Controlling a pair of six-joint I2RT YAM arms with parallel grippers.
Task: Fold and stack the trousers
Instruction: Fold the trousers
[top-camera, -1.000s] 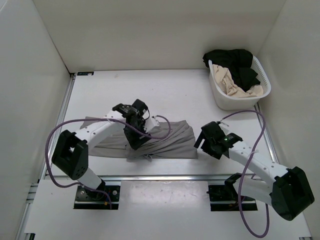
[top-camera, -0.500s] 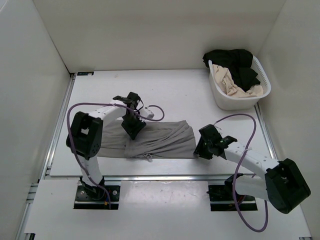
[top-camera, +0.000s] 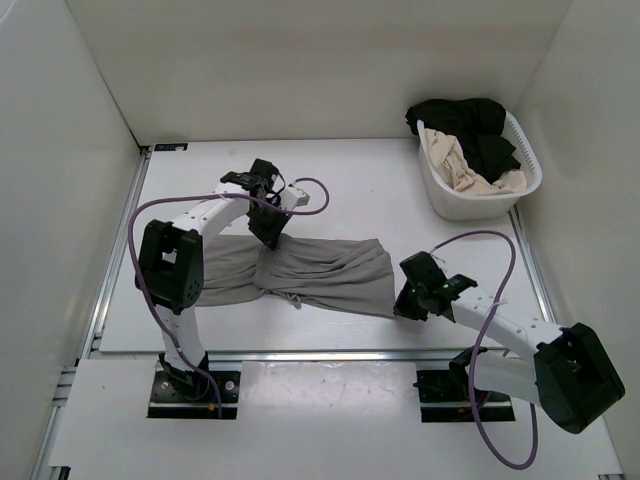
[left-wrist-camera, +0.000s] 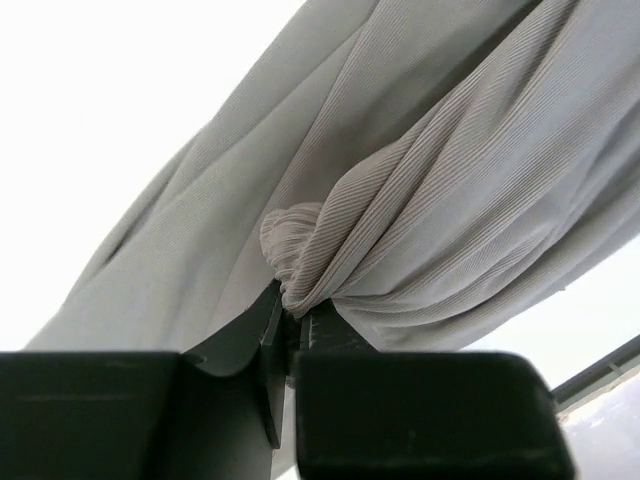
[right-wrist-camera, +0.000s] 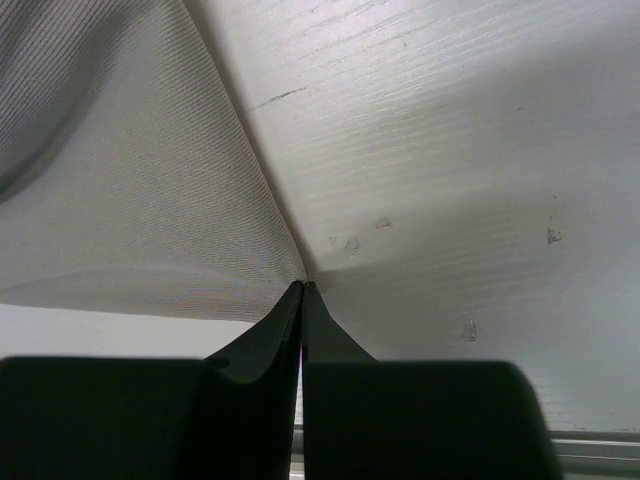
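The grey-taupe trousers (top-camera: 330, 275) lie stretched left to right across the near half of the white table, creased and partly bunched. My left gripper (top-camera: 270, 238) is at their far edge, left of the middle, shut on a gathered wad of the fabric (left-wrist-camera: 300, 260). From that pinch the cloth fans out in folds, as the left wrist view shows. My right gripper (top-camera: 402, 303) is at the trousers' near right corner. In the right wrist view its jaws (right-wrist-camera: 303, 287) are pressed together on the very tip of the cloth (right-wrist-camera: 130, 200), just above the table.
A white laundry basket (top-camera: 455, 212) stands at the back right, holding a black garment (top-camera: 470, 120) and a beige-cream one (top-camera: 460, 170). White walls enclose the table (top-camera: 350, 185) on three sides. A metal rail runs along the near edge.
Both grippers have shut on the trousers. The left one has moved toward the back. The right one has closed at the near right corner, and the trousers lie more spread.
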